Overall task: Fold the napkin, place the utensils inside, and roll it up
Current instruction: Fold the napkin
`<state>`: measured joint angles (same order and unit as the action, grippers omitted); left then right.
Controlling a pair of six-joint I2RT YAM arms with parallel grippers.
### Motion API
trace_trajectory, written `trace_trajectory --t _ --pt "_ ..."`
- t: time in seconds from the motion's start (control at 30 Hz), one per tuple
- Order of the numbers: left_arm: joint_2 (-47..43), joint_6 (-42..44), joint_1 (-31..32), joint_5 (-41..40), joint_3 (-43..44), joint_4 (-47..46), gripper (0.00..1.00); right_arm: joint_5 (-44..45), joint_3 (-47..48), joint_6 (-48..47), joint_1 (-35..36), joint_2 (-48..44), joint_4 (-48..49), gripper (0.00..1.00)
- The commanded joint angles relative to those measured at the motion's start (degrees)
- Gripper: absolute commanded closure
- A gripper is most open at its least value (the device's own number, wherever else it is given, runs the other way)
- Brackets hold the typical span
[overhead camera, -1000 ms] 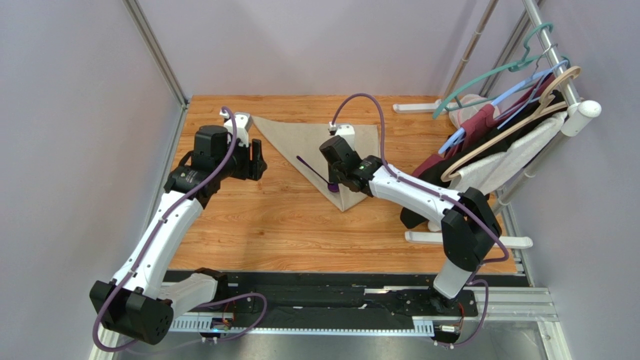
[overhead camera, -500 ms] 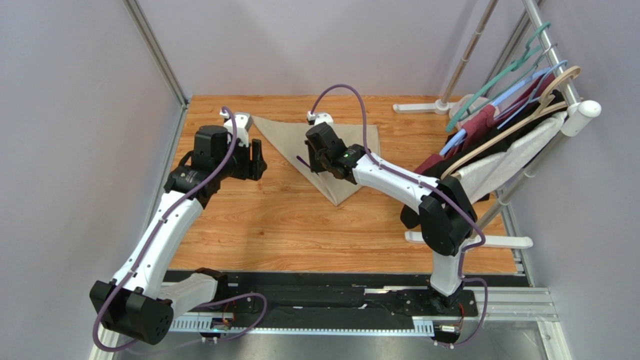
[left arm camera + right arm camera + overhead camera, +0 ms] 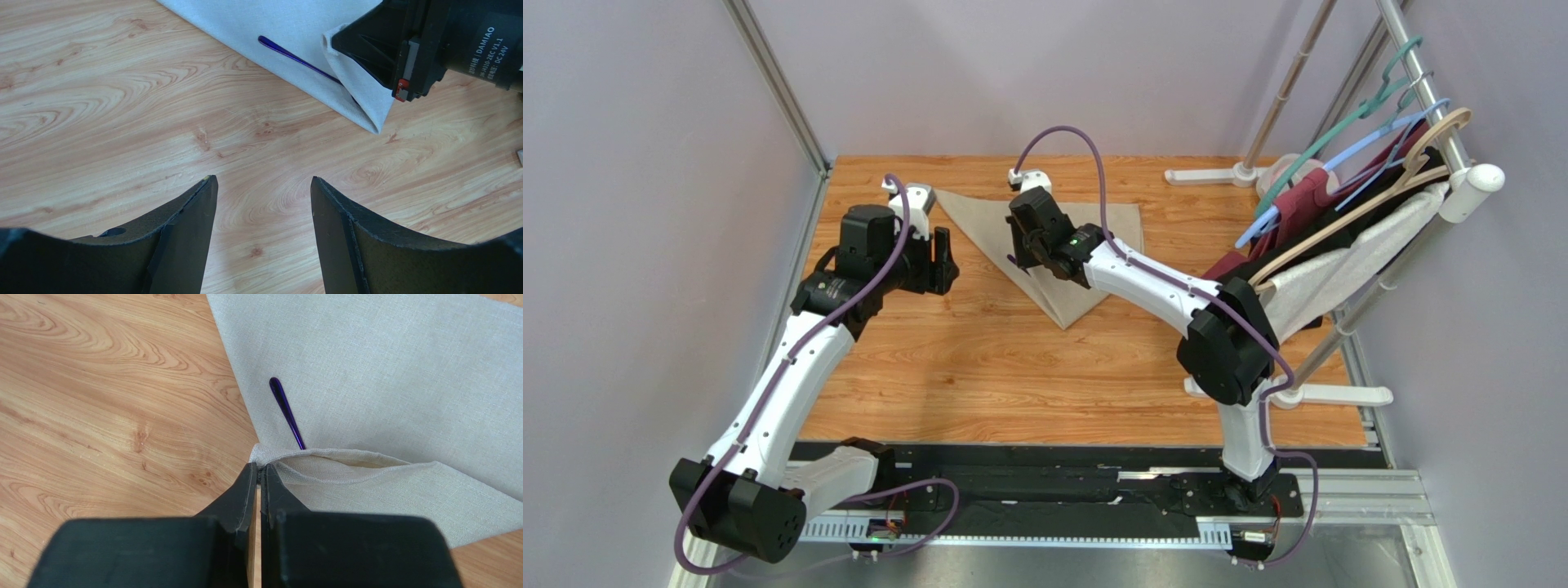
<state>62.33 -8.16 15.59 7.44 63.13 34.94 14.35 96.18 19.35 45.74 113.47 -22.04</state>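
The left gripper (image 3: 263,180) hangs over the bare table (image 3: 989,355), just left of the napkin (image 3: 1112,227), jaws apart and holding nothing. The napkin lies as a folded triangle at the table's far centre. A utensil (image 3: 286,411) rests on it, its handle protruding from under a turned-over corner. The right gripper (image 3: 258,468) is clamped on that corner.

Label on right wrist motor housing (image 3: 485,37): "DAMIAO", "V1.1", "DC24V"; remainder unreadable.

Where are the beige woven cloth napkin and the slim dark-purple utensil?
beige woven cloth napkin (image 3: 399,367), right wrist view, flat upper area.
slim dark-purple utensil (image 3: 288,414), right wrist view, middle of exposed handle.
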Motion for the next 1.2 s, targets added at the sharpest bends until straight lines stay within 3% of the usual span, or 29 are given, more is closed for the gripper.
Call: trace_trajectory --t 0.0,1.17 --pt "-0.54 0.96 -0.21 0.91 0.15 -1.36 0.34 0.15 4.27 -1.95 0.06 1.93 1.83 1.00" --pt "0.25 0.60 -0.21 2.49 0.06 -1.45 0.34 3.76 12.63 -3.80 0.14 15.55 3.06 1.00"
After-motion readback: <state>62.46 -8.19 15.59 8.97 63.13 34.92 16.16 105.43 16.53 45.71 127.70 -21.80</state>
